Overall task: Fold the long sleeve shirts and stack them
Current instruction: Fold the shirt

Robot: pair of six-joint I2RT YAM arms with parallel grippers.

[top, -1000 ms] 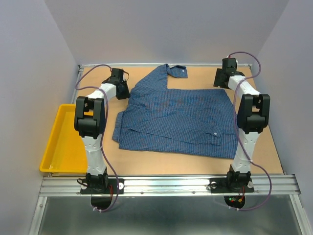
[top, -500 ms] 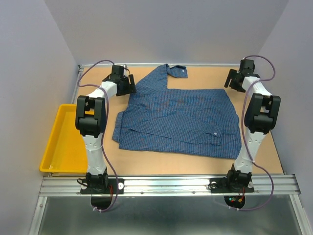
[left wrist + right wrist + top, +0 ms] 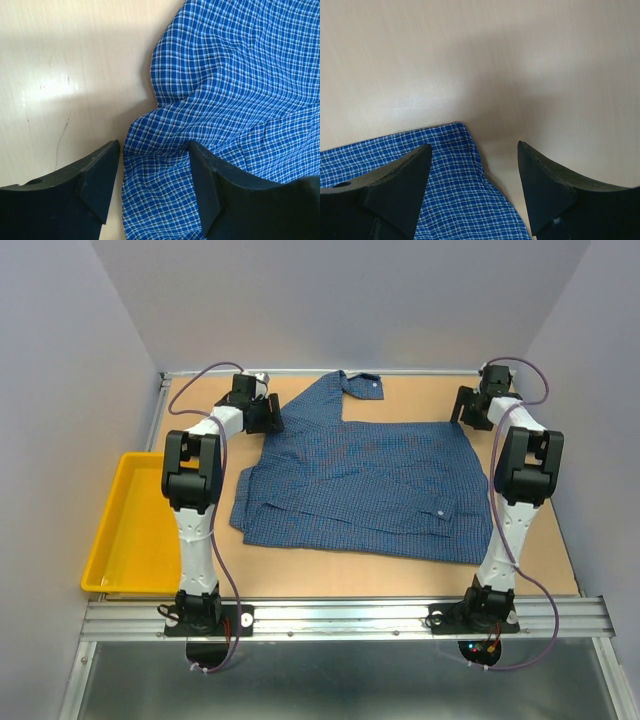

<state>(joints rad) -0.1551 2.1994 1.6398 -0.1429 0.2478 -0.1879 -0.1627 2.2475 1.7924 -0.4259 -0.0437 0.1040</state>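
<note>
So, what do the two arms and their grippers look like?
Both the left arm and the right arm have white links with black joint housings, and a thin purplish cable loops along each. The left gripper and right gripper have matte black, wedge-shaped fingers.

No text, label, number or brand mark could be read in any of the three views (the shirt (image 3: 365, 480) showed only its fine blue check).
</note>
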